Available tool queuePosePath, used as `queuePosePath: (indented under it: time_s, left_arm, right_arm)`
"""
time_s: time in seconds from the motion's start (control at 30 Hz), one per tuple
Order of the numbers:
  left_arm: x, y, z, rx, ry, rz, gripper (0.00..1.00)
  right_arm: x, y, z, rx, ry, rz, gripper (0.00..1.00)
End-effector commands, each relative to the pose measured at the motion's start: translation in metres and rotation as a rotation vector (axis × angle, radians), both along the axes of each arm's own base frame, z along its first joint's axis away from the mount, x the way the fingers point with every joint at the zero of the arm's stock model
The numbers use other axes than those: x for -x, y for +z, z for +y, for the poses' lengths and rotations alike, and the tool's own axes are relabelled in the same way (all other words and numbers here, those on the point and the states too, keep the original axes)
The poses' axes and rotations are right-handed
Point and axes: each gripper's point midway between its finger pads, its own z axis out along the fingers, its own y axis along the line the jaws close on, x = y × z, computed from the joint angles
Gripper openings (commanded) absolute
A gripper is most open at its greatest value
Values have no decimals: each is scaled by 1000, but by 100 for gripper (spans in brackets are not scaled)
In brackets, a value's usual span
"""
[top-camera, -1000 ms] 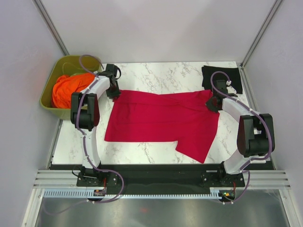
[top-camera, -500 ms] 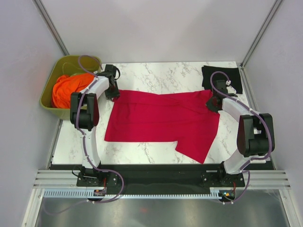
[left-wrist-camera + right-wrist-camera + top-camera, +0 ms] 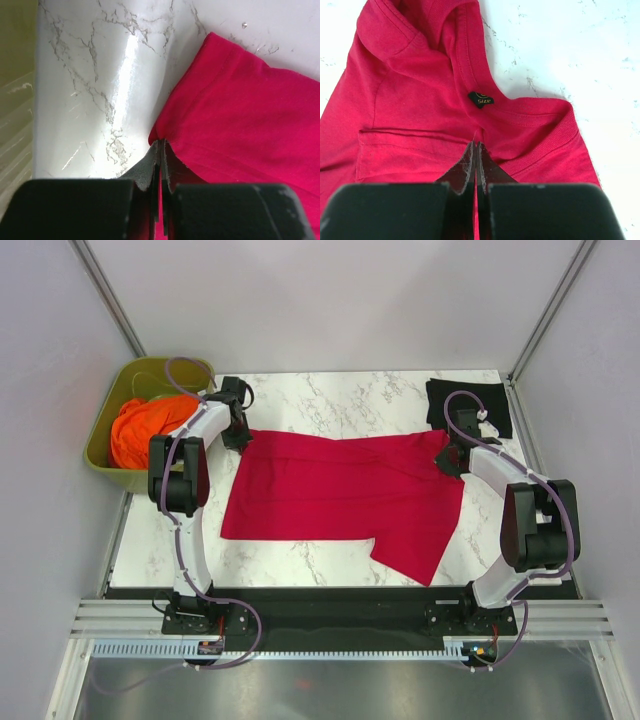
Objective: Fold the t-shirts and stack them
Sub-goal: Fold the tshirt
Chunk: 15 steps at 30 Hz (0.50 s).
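Top external view: the crimson red cloth t-shirt (image 3: pixel 340 495) lies spread flat across the middle of the white marble counter (image 3: pixel 340 400), one sleeve pointing toward my bases. My left pincer (image 3: pixel 240 437) sits at the shirt's far left corner and my right pincer (image 3: pixel 447 462) at its far right end. I judge the two ends are taken so the long far edge can be lifted evenly and laid over in one fold.

Left wrist view: my left pincer is closed tight, with a small ridge of the red hem pinched between the fingers (image 3: pixel 150 167).

Right wrist view: my right pincer is likewise squeezed closed on the ribbed neckline, just below the small black size label (image 3: pixel 480 99).

A folded black cloth t-shirt (image 3: pixel 465 400) rests at the far right corner, near my right pincer. It seems set aside to start the stack. An olive-green plastic tub (image 3: pixel 100 455) holding orange cloth (image 3: pixel 145 430) stands on the counter's far left corner.
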Motion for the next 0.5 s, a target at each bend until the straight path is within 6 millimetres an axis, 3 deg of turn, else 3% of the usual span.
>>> queuePosePath:
  time_s: [0.0,0.47]
  left_arm:
    - [-8,13,4,-2,17,-43,2]
    - [-12,51,7,-1,52,-116,2]
  right_arm:
    - [-15,29,-3,17,-4,-86,0]
    - [-21,56,-9,62,6,-140,0]
